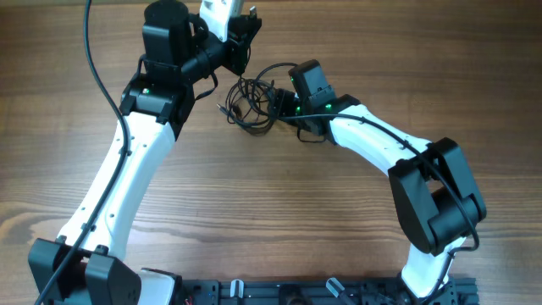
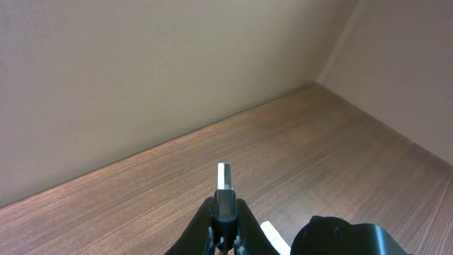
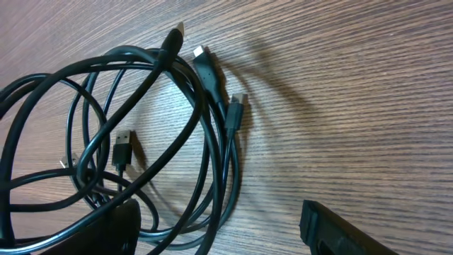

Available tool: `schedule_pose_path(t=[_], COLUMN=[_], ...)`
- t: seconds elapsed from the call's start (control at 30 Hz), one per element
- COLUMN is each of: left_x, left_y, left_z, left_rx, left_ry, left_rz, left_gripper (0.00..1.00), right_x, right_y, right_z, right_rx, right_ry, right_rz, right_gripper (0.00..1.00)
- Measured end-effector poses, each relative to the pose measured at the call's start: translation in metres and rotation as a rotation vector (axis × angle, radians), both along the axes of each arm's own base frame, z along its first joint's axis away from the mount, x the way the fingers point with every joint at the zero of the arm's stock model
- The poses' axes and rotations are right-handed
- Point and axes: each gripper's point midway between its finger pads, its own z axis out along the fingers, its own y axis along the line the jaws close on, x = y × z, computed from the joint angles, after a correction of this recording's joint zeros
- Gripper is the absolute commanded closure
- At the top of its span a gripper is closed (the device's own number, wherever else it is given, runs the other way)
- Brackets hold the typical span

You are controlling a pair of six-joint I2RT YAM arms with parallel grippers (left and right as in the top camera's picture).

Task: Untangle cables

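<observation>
The cables (image 1: 252,103) lie as a tangle of thin black loops at the table's far middle. In the right wrist view the cables (image 3: 141,120) spread out with several plug ends (image 3: 122,147) showing. My right gripper (image 3: 219,237) hangs low over the tangle's right side, open, with a few loops running between its fingers (image 3: 106,227) close to the left one. My left gripper (image 2: 225,207) is raised above the table's far edge and shut on one cable's plug (image 2: 225,190), whose metal tip points forward. In the overhead view, the left gripper (image 1: 243,42) is just above the tangle.
A thick black cord (image 1: 97,68) runs along the left arm. The right arm's wrist (image 1: 309,85) covers the tangle's right edge. A beige wall (image 2: 177,71) rises just past the table's far edge. A dark rail (image 1: 296,292) runs along the near edge.
</observation>
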Motion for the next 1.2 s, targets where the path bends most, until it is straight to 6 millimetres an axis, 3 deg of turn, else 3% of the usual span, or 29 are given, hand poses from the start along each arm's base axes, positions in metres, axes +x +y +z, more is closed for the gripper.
schedule_pose_path(t=[0.37, 0.47, 0.53, 0.57, 0.6, 0.83, 1.0, 1.1, 1.2], left_x=[0.0, 0.0, 0.0, 0.0, 0.0, -0.002, -0.007, -0.01, -0.013], left_y=[0.0, 0.0, 0.0, 0.0, 0.0, 0.001, 0.002, 0.006, 0.012], left_z=[0.0, 0.0, 0.0, 0.0, 0.0, -0.007, -0.021, -0.033, -0.046], left_rx=[0.0, 0.0, 0.0, 0.0, 0.0, 0.008, 0.045, 0.084, 0.13], left_ry=[0.0, 0.0, 0.0, 0.0, 0.0, 0.031, 0.076, 0.112, 0.152], left_rz=[0.0, 0.0, 0.0, 0.0, 0.0, 0.0, -0.007, 0.002, 0.02], left_gripper=[0.92, 0.92, 0.92, 0.92, 0.92, 0.9, 0.86, 0.88, 0.9], right_x=[0.002, 0.002, -0.002, -0.003, -0.004, -0.012, -0.022, -0.018, -0.016], right_y=[0.002, 0.005, 0.01, 0.013, 0.015, 0.011, -0.011, -0.037, -0.065], right_z=[0.002, 0.003, 0.003, 0.003, 0.003, -0.004, -0.006, 0.024, 0.072], right_rx=[0.051, 0.06, 0.061, 0.063, 0.065, 0.046, -0.028, -0.071, -0.1], right_ry=[0.033, 0.033, 0.035, 0.037, 0.038, 0.08, 0.12, 0.065, -0.029], right_rz=[-0.083, -0.105, -0.104, -0.103, -0.104, -0.119, -0.124, -0.148, -0.171], right_gripper=[0.35, 0.42, 0.59, 0.85, 0.96, 0.96, 0.96, 0.96, 0.96])
